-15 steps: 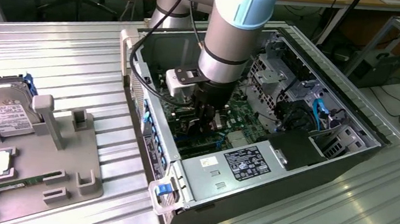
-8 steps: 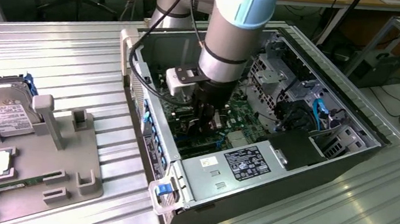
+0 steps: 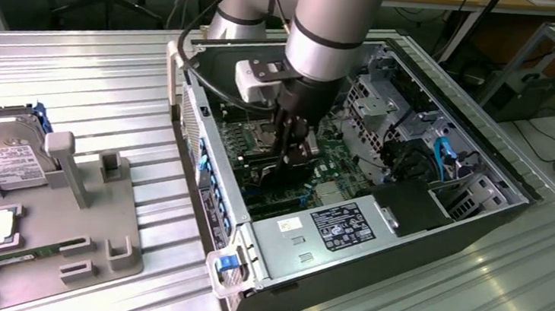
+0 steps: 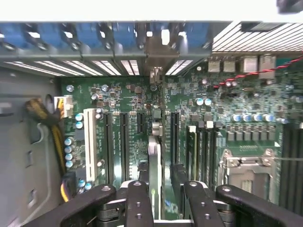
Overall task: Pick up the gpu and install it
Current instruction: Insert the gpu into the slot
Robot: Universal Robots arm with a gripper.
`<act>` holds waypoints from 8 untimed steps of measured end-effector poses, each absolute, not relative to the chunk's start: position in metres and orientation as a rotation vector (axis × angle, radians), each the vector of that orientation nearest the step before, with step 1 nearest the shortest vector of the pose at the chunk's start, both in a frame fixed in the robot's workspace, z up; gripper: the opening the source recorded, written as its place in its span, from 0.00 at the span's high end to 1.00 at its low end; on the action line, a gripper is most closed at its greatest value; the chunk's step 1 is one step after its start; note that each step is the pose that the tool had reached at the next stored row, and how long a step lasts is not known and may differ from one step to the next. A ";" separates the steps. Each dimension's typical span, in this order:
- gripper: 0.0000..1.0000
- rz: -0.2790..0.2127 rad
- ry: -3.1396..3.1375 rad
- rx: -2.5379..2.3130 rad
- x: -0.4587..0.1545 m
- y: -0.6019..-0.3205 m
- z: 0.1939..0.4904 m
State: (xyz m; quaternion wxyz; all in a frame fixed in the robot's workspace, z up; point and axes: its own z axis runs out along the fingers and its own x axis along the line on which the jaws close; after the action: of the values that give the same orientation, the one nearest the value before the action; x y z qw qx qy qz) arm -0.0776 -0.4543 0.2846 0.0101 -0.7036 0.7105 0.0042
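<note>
The claw (image 4: 156, 194) reaches down inside the open case (image 3: 280, 240), its fingers (image 4: 138, 201) set narrowly on either side of the gpu (image 4: 155, 161). The card shows edge-on as a thin strip, green low down, standing upright over the motherboard (image 4: 128, 94) between long black slots (image 4: 124, 142).
</note>
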 end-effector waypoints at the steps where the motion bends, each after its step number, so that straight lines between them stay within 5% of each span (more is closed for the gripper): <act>1: 0.66 0.013 2.218 -2.196 -0.078 -0.454 0.289; 5: 0.67 0.012 2.216 -2.197 -0.078 -0.454 0.293; 8: 0.81 0.011 2.216 -2.197 -0.078 -0.454 0.293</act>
State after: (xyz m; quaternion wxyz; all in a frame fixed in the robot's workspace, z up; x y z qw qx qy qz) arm -0.0778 -0.4543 0.2931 0.0105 -0.7040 0.7101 0.0037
